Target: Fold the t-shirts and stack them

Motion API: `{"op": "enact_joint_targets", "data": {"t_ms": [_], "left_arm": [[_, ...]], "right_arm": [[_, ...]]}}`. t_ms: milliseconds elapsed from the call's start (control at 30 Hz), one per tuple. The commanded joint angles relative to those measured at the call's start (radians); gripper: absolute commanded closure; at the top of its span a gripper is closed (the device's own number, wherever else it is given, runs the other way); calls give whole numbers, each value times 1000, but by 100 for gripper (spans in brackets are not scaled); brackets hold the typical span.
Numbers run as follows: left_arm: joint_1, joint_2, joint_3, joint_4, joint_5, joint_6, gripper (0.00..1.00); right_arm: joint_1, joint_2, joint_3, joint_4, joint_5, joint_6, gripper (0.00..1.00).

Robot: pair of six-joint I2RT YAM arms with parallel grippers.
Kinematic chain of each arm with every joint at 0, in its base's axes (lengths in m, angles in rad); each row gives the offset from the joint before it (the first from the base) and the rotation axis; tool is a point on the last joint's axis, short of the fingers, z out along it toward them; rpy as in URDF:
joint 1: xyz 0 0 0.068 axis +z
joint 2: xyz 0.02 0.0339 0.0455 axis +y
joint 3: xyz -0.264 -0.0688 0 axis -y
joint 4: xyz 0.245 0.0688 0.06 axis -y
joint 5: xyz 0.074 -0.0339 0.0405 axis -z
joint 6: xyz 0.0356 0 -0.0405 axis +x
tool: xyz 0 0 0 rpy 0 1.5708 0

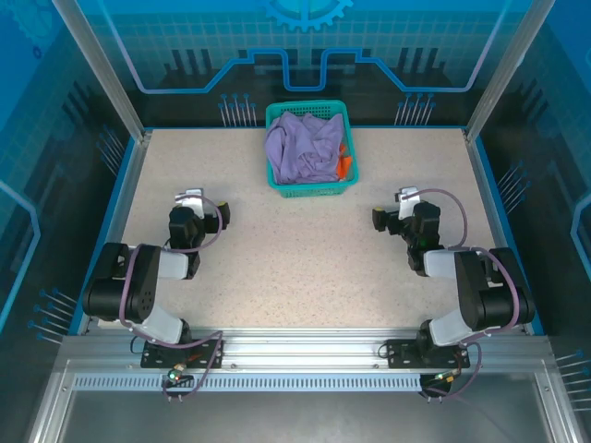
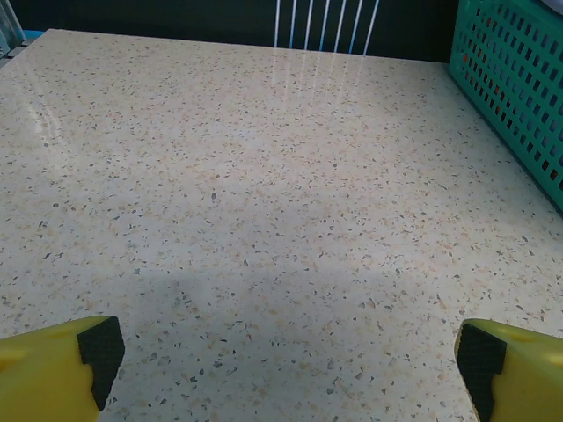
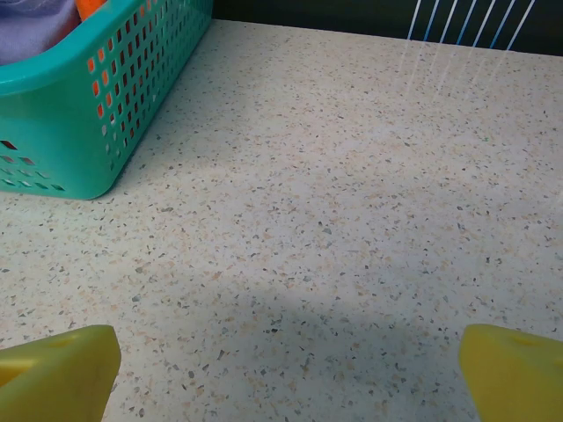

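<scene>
**While both t-shirts sit in the basket, both grippers are released**

As seen from the top camera, the lavender t-shirt (image 1: pixel 303 146) lies bunched up inside the teal basket (image 1: pixel 309 191) at the far middle of the table (image 1: pixel 305 277), filling most of it and mounding above the rim. The orange t-shirt (image 1: pixel 344 164) is in the same basket, wedged against the right wall, mostly buried under the lavender one, only a small patch showing. Neither is folded; no lettering can be made out.

The left gripper (image 1: pixel 205 205) sits over the left side of the table, near and left of the basket, well apart from it. Jaws spread wide, nothing between them; its wrist view shows bare speckled tabletop between the 2 yellow fingers (image 2: pixel 53 369).

The right gripper (image 1: pixel 394 208) mirrors it on the right side, also well apart from the basket. Jaws released wide, nothing held; its wrist view shows the basket corner at upper left with lavender and orange fabric inside.
</scene>
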Motion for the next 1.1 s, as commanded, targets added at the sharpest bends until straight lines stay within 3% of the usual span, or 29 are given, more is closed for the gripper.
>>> {"op": "enact_joint_targets", "data": {"t_ms": [0, 933, 1000, 1067], "left_arm": [[-3, -10, 2, 2, 3, 11, 1], [-18, -12, 3, 2, -3, 25, 1], [-24, -75, -3, -42, -15, 30, 1], [-51, -182, 22, -170, -109, 30, 1]], "right_arm": [[-10, 0, 22, -7, -10, -7, 0], [-7, 0, 20, -5, -4, -9, 0], [13, -29, 19, -18, 68, -4, 0], [50, -140, 20, -103, 163, -14, 0]]}}
